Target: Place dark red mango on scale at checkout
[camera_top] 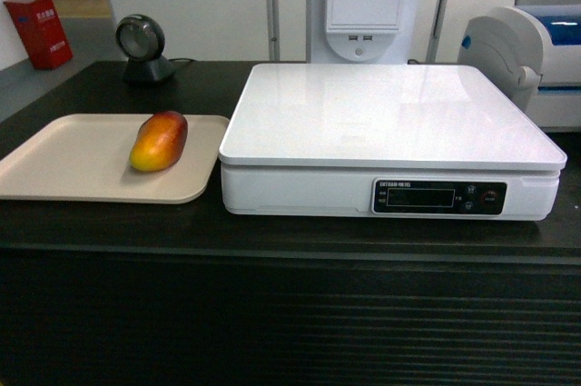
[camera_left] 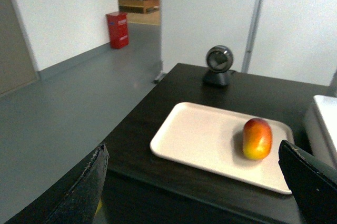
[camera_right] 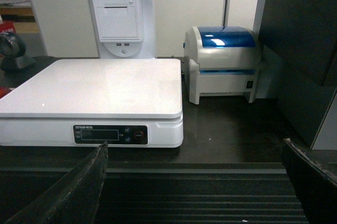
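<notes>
Both grippers, left (camera_left: 192, 182) and right (camera_right: 195, 182), hang wide apart holding nothing, so the mango (camera_top: 159, 141) waits on the tray (camera_top: 64, 163) at nine o'clock from the bare scale (camera_top: 386, 118).

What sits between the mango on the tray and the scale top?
Nothing visible. The red-to-yellow oval mango lies on the flat beige tray, beside the flat white square-topped scale; only the tray rim and the scale's raised edge separate them.
</notes>
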